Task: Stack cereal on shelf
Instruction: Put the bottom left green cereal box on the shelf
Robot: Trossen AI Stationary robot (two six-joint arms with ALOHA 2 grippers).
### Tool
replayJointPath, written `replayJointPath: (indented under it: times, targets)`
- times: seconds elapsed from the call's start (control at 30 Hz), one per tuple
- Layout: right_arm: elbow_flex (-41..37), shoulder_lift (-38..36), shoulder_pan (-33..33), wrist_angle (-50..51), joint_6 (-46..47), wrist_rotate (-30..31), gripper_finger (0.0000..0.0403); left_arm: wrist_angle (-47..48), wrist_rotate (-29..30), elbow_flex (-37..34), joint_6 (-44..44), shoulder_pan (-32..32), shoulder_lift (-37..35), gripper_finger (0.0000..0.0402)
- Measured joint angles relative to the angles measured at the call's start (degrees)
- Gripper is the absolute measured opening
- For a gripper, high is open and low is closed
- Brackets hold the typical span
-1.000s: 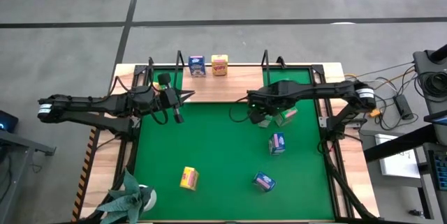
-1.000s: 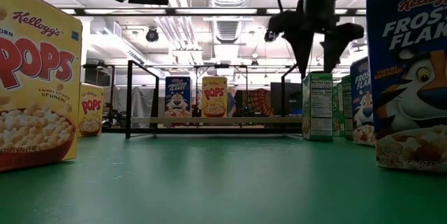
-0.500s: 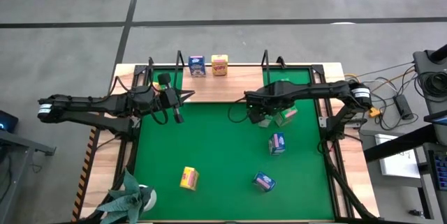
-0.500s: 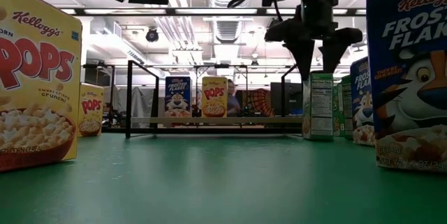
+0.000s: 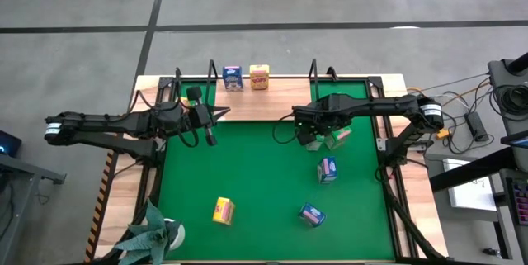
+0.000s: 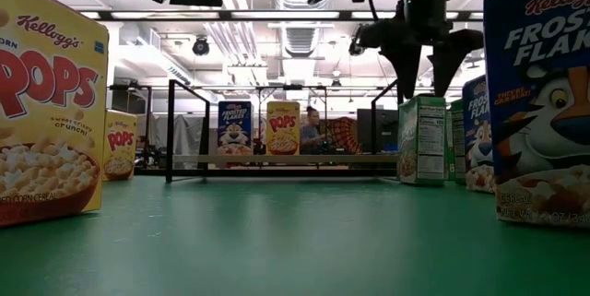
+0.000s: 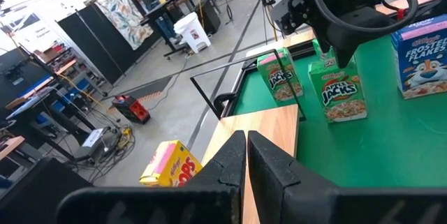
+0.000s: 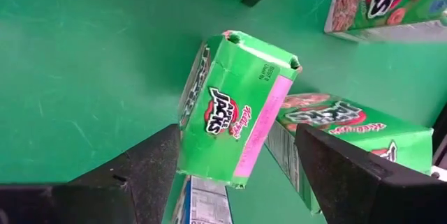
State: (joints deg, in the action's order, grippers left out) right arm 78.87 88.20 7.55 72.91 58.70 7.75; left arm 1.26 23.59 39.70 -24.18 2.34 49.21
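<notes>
While the right gripper is held spread above a green box at frame centre, "Apple Jacks" is read on it. The left gripper is kept pressed together at upper left of the high view.

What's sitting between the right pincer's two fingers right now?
In the right wrist view, the open right pincer brackets a green Apple Jacks box standing on the green mat; the fingers aren't touching it yet.

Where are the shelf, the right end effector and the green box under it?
shelf (image 5: 285, 90): high view, bare board.
right end effector (image 6: 423, 67): low view, between fingertips.
green box (image 8: 227, 116): right wrist view, printed front face.
</notes>
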Motion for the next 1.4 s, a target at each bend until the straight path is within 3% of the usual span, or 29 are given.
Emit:
replayJointPath:
  times: [0.27,0.8,1.2,1.4]
  targets:
    - [-0.58,0.07,0.0,-3.19,-0.81,1.92,0.0274,0.02,0.0,0.0,-0.38,0.0,0.46,0.0]
    - [-2.46,-0.02,0.0,-6.02,-1.56,1.9,0.023,-0.05,0.0,0.0,-0.39,0.01,0.46,0.0]
    - [-0.28,-0.02,1.32,-0.32,-3.24,1.68,0.0296,-0.13,0.0,0.0,-0.39,0.01,0.46,0.0]
    - [-0.72,0.05,1.63,0.19,-3.21,1.7,0.0301,-0.14,0.0,0.0,-0.39,0.01,0.44,0.0]
